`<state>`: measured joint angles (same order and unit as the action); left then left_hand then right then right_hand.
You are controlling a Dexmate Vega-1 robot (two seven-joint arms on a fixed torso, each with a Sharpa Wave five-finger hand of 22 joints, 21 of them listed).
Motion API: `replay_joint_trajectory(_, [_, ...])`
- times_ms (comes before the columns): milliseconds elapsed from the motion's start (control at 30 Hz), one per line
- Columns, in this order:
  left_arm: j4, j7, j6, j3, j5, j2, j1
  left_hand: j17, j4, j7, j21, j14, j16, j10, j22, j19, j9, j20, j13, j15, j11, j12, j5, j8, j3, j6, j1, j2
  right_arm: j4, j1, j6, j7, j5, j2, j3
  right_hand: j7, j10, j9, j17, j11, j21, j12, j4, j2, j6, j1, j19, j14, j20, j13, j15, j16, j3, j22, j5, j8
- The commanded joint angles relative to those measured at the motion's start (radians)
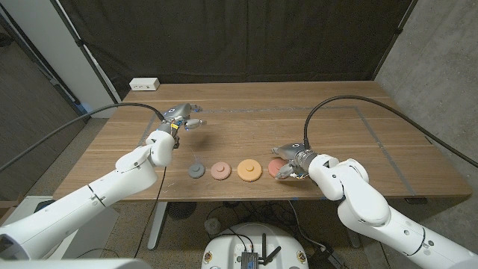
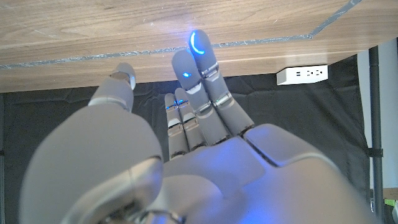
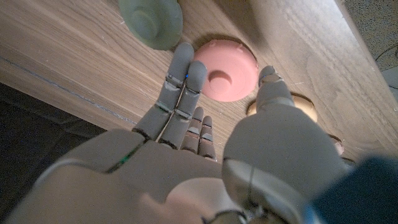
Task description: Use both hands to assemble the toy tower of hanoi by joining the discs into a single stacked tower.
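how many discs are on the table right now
5, in a row near the table's front edge: grey disc, salmon disc, orange disc, pink disc at the right hand, and a green disc past the pink one. More may be hidden.

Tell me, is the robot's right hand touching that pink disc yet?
Cannot tell. In the right wrist view the right hand's fingers reach the pink disc's edge, overlapping it, but no view shows plain contact or gap.
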<state>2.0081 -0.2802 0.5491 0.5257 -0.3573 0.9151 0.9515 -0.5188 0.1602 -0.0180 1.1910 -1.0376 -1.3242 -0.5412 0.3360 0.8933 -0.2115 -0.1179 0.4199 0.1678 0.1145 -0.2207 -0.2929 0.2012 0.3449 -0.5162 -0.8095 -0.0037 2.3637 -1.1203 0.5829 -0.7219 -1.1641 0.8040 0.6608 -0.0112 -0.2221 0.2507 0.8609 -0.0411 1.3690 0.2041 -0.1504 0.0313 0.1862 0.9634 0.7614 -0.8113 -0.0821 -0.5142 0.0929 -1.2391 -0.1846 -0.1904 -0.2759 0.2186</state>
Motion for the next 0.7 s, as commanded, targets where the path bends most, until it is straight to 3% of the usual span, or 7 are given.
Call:
replay_joint_trajectory(33, [-0.01,-0.003,-0.007,-0.001,0.004,-0.006,-0.001,-0.001,0.002,-0.001,0.006,0.005,-0.007,-0.006,0.0,-0.004,-0.003,-0.088,0.004,0.052,0.004,0.001,-0.007,0.002,-0.001,-0.01,0.0,0.006,-0.028,0.024,0.007,-0.053,-0.034,-0.016,0.015,0.002,-0.013,0.0,0.001,0.002,0.008,0.008,0.004,-0.006,0.012,0.001,0.002,-0.003,-0.126,0.0,0.126,-0.006,-0.001,-0.003,0.005,0.006])
replay_joint_trajectory(700, [-0.037,0.0,-0.022,0.007,0.01,-0.014,-0.014,0.0,0.002,0.0,0.018,0.007,-0.011,-0.009,-0.005,-0.009,-0.003,-0.088,0.005,0.052,0.003,0.002,-0.007,0.002,0.0,-0.012,0.001,0.007,-0.066,0.053,-0.005,-0.105,-0.051,-0.04,0.034,0.006,-0.02,-0.001,-0.004,0.0,0.013,0.009,0.006,-0.017,0.012,-0.002,0.001,-0.005,-0.125,0.001,0.126,-0.01,-0.005,-0.002,0.0,0.005])
